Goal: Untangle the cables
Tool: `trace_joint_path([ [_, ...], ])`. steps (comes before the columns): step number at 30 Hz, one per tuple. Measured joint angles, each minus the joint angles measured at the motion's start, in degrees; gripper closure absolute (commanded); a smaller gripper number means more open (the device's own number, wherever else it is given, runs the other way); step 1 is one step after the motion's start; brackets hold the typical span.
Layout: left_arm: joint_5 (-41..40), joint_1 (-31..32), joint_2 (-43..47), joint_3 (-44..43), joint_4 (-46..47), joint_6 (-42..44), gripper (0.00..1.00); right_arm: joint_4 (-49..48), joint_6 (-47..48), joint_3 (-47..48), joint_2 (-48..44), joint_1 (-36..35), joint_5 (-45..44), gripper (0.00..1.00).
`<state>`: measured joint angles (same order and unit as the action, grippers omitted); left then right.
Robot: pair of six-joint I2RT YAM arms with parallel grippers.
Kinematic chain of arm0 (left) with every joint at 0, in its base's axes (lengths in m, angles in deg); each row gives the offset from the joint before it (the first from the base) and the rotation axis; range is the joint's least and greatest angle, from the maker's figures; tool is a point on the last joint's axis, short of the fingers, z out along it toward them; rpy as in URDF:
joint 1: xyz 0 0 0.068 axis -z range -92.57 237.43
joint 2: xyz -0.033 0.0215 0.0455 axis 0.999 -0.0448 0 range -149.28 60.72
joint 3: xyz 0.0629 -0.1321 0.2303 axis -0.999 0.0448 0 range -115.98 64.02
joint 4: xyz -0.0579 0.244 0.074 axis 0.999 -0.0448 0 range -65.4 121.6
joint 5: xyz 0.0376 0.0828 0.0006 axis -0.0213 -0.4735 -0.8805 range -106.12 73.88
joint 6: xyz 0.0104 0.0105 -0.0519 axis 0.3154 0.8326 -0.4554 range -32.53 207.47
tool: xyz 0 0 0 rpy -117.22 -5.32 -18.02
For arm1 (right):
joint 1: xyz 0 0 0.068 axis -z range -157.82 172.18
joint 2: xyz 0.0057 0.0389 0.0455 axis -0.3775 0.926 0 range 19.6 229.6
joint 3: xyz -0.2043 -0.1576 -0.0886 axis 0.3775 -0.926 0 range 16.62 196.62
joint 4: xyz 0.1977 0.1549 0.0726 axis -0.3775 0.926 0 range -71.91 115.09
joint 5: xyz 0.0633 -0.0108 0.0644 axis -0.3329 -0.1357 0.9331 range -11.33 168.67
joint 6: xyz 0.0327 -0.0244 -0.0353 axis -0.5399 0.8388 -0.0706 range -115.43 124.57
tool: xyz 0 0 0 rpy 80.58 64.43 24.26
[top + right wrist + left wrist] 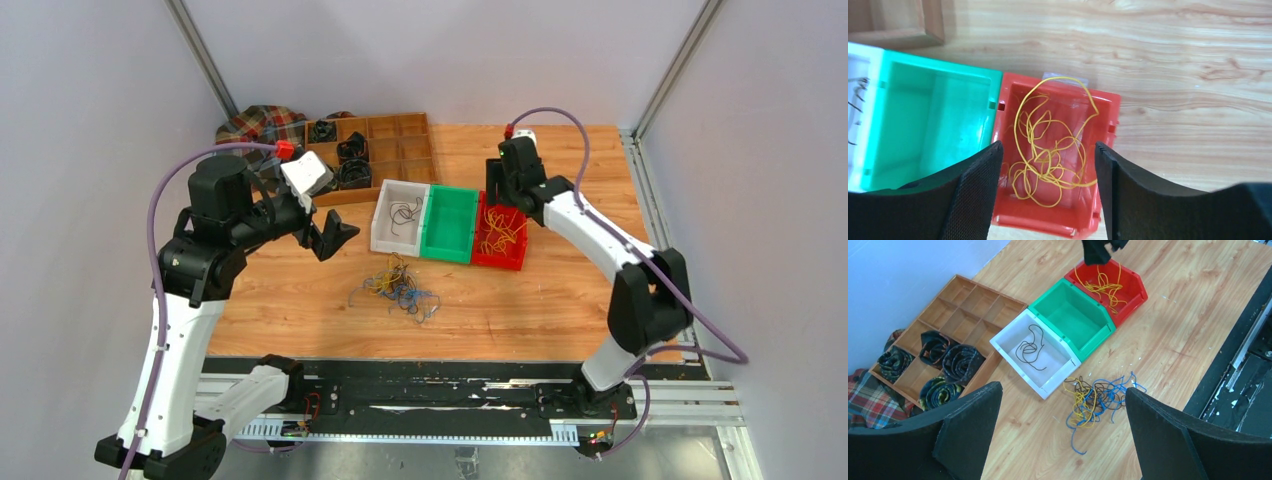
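Cables, tangled heap (398, 285): thin yellow, blue and dark wires knotted in loose loops, lying on the wooden table (560, 290) just in front of the white bin and the green bin, touched by neither gripper.

Yellow cables (1048, 150): a loose bundle of loops lying inside the red bin (505, 262).

Black cable (1029, 347): a single curled wire on the floor of the white bin (1058, 382).

Green bin (1073, 315): stands between the white and red bins, all three side by side and touching.

Left gripper (338, 238): raised above the table, to the left of the bins and the heap, well clear of both. Fingers (973, 415) spread wide, grasping nothing. In the wrist view the heap shows between them, far below.

Right gripper (505, 190): held over the far end of the red bin. Fingers (973, 190) parted and released, with no wire held; the yellow loops show in the gap beneath.

Wooden tray (400, 140): compartmented, at the far left of the table behind the white bin. Several compartments hold dark rolled bundles (352, 160).

Plaid cloth (255, 122): bunched at the far left corner, beside the tray.
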<state>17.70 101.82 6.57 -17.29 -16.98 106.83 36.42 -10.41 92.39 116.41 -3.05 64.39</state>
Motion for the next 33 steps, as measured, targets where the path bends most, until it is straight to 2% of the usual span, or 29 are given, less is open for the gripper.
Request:
trace_joint_path([
  [3, 0.0, 0.0, 0.0, 0.0, 0.0, 0.0, 0.02, -0.2, -2.0, -1.7, -5.8, 0.0, -1.9, 0.32],
  [7, 0.0, 0.0, 0.0, 0.0, 0.0, 0.1, 0.02, -0.5, -7.1, -6.3, -10.1, 1.9, -2.1, 0.38],
  [12, 0.0, 0.0, 0.0, 0.0, 0.0, 0.2, 0.02, 0.3, -12.5, -11.5, -9.4, 5.8, -1.0, 0.47],
  [19, 0.0, 0.0, 0.0, 0.0, 0.0, 0.2, 0.02, 0.7, -15.7, -11.6, -7.4, 5.9, 0.9, 0.63],
  [33, -0.1, 0.0, 0.0, -0.4, 0.0, 0.2, 0.02, 1.2, -17.0, -8.3, -2.7, 5.3, 2.1, 0.61],
])
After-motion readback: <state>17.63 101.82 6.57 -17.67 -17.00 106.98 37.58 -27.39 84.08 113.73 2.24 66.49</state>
